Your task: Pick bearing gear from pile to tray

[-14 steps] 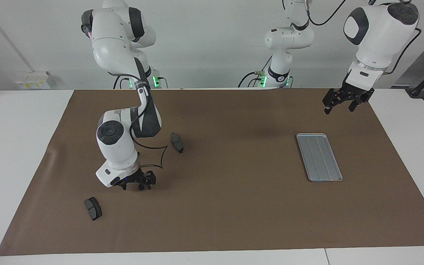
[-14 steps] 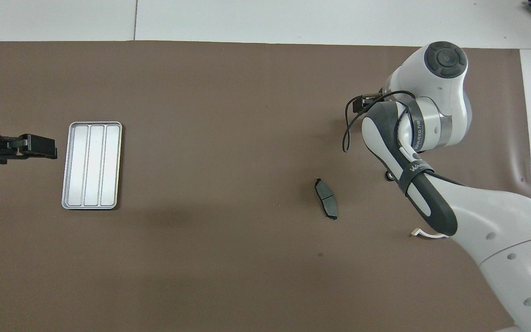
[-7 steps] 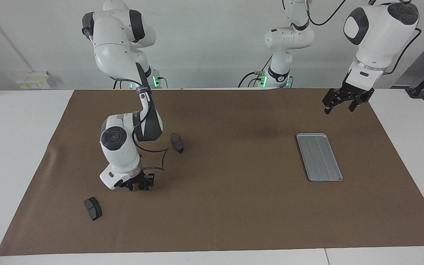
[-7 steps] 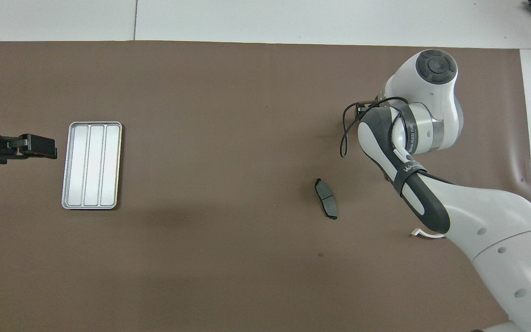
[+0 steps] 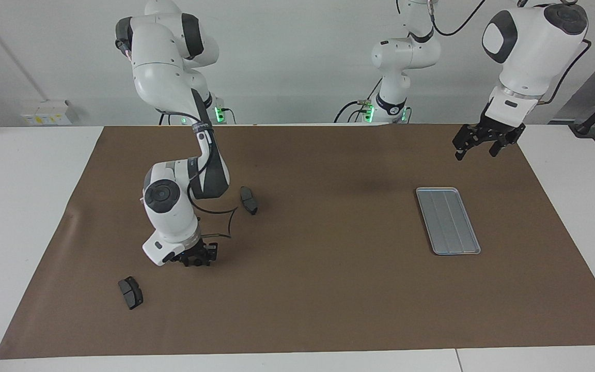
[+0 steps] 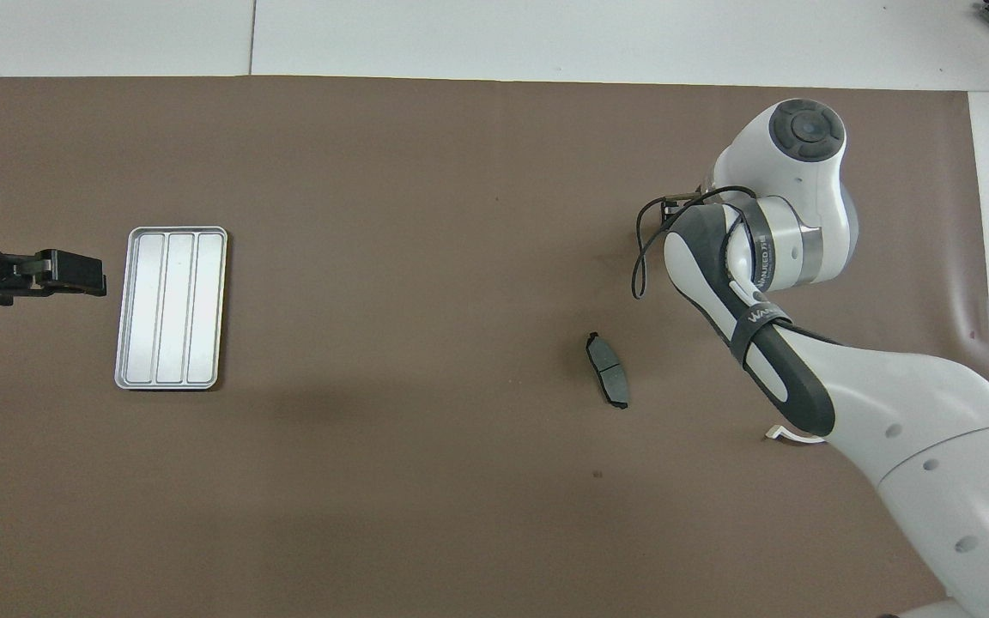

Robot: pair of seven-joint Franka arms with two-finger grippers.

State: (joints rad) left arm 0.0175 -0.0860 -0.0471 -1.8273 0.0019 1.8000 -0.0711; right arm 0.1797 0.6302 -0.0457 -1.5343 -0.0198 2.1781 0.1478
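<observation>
- The left gripper (image 5: 483, 142) waits in the air over the mat's edge at the left arm's end, jaws wide and empty.
- A white half-ring bracket (image 6: 791, 436) peeks out from under the right arm, close to the robots.
- One dark pad-shaped block (image 5: 248, 200) lies a little farther out; the tray (image 5: 447, 219) sits well apart at the left arm's end, with nothing in it.
- The right gripper (image 5: 197, 256) is down at the mat among the scattered parts. Whether it has closed on anything cannot be told.
- The bearing gear is not plainly visible and is probably under those tips. It is likely small, hard, light and smooth, and apt to roll, so it is best pinched squarely across its rim.
- A second pad block (image 5: 130, 292) lies farthest out.
</observation>
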